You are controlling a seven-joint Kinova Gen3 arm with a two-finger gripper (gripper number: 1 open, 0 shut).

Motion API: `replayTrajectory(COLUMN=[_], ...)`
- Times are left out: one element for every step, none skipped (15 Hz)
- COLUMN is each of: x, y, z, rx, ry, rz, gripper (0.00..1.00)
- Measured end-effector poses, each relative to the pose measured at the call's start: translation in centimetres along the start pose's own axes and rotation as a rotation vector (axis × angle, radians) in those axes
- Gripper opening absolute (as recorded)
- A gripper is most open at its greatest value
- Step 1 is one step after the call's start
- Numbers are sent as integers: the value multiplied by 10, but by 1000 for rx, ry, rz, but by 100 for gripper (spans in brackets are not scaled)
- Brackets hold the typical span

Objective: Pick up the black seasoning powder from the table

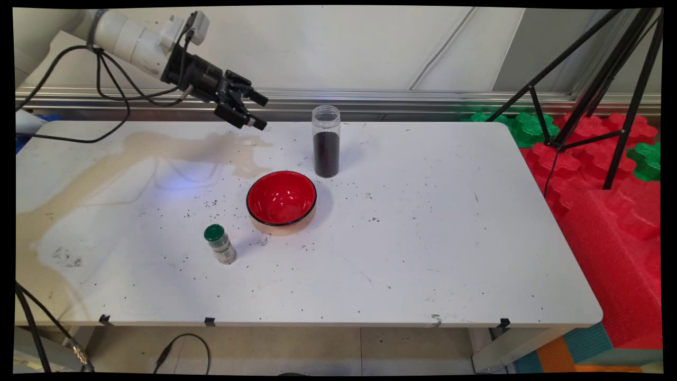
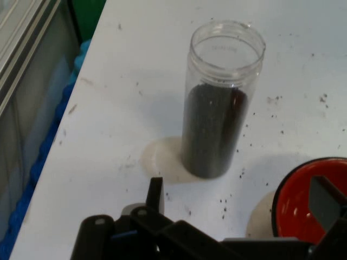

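Your gripper (image 1: 259, 111) hangs in the air over the table's (image 1: 423, 254) far left part, tilted down toward the right. Its two fingers stand wide apart and hold nothing; they touch nothing either.

Nearest thing: a clear jar (image 1: 326, 141), upright, lid off, near the far edge and to the gripper's right, apart from it. Dark grains fill roughly its lower two thirds; the upper part is empty and see-through. In the hand view the jar (image 2: 219, 100) stands ahead of the fingers (image 2: 155, 196), with the open mouth showing.

Just in front of the jar, to its left, you have a red bowl (image 1: 281, 201) with a dark rim, upright, nothing in it. The hand view catches its edge (image 2: 295, 203) at lower right.

Nearer still, left of the bowl, a small bottle (image 1: 220, 244) with a green cap stands apart.

Dark specks lie scattered about the bowl and jar. A tan shadow spreads over the table's left side.
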Motion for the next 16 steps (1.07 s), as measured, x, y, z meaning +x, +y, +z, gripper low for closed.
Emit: replayTrajectory(x=[0, -1, -3, -4, -6, -8, -10, -12, -15, -17, -20, -22, -24, -26, -28, -29], y=[-1, -3, -4, -5, -6, -7, -8, -10, -11, -12, -13, -14, -15, -16, -17, -18], z=[4, 8, 13, 17, 21, 26, 29, 34, 38, 42, 46, 50, 53, 56, 59, 61], rx=[-9, -19, -30, -39, -49, -59, -66, -73, -79, -84, -89, -93, -96, -97, -99, -101], ry=[9, 19, 28, 37, 46, 54, 62, 72, 82, 91, 101, 110, 119, 125, 134, 139], rz=[8, 17, 27, 35, 44, 53, 60, 69, 77, 83, 88, 92, 94, 95, 95, 96], gripper=[100, 100, 100, 100, 100, 100, 100, 100, 100, 100, 100, 100, 100, 100, 100, 100])
